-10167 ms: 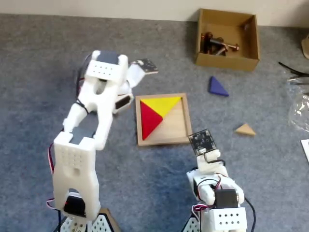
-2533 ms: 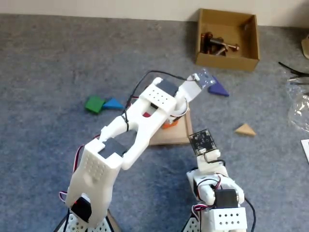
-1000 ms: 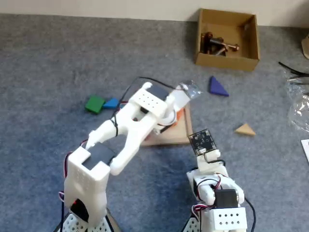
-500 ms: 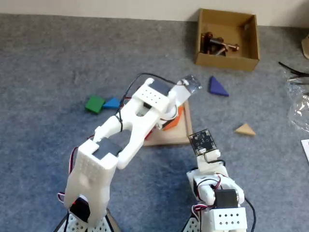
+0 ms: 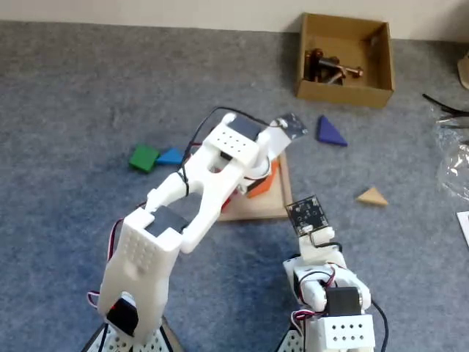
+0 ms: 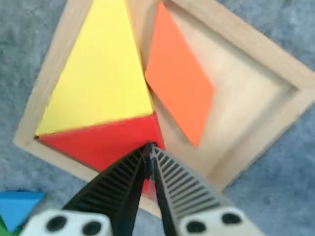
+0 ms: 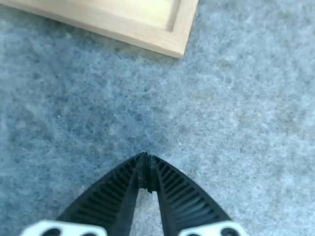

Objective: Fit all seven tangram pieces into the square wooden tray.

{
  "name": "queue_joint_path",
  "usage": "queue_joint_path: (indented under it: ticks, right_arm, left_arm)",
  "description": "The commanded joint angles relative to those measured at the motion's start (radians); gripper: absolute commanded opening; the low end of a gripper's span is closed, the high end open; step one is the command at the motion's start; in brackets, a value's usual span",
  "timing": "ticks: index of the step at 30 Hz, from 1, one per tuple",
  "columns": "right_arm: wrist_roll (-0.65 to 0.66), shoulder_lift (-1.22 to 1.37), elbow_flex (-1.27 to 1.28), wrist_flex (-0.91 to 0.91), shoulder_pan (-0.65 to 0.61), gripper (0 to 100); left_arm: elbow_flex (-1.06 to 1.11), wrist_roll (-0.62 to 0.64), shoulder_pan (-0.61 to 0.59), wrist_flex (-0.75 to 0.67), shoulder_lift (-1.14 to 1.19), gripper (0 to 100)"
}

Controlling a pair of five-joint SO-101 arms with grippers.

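Three pieces, the big yellow triangle [image 6: 98, 73], red triangle [image 6: 93, 145] and orange parallelogram [image 6: 179, 78], lie in the square wooden tray [image 6: 236, 33] with the left pincer [image 6: 149, 147] pressed together above them; next, I judge, comes nudging the parallelogram flush, then fetching the green square [image 5: 143, 157] lying apart from the tray.

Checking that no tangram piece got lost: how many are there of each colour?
Yellow piece: 1
Red piece: 1
Orange piece: 1
Green piece: 1
Light blue piece: 1
Dark blue piece: 1
Plain wood piece: 1
Total: 7
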Motion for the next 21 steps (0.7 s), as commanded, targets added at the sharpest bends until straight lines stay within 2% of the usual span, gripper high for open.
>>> queue_joint_path:
  ticks: [1,7,16,21]
  right_arm:
    - [-0.003,-0.015,0.119,-0.030,-0.012,0.5]
    - [-0.003,-0.015,0.119,-0.030,-0.012,0.5]
    - [-0.003,-0.015,0.119,-0.030,-0.012,0.5]
    - [-0.003,-0.015,0.119,-0.030,-0.012,0.5]
  left_arm:
    - [-0.087,-0.066,0.002,0.077,-0.131,0]
    - [-0.081,-0.061,0.036,0.124,-0.162,0]
    - [-0.090,-0.028,0.101,0.129,-0.013,0]
    - [-0.091,-0.028,0.097,0.129,0.038,0]
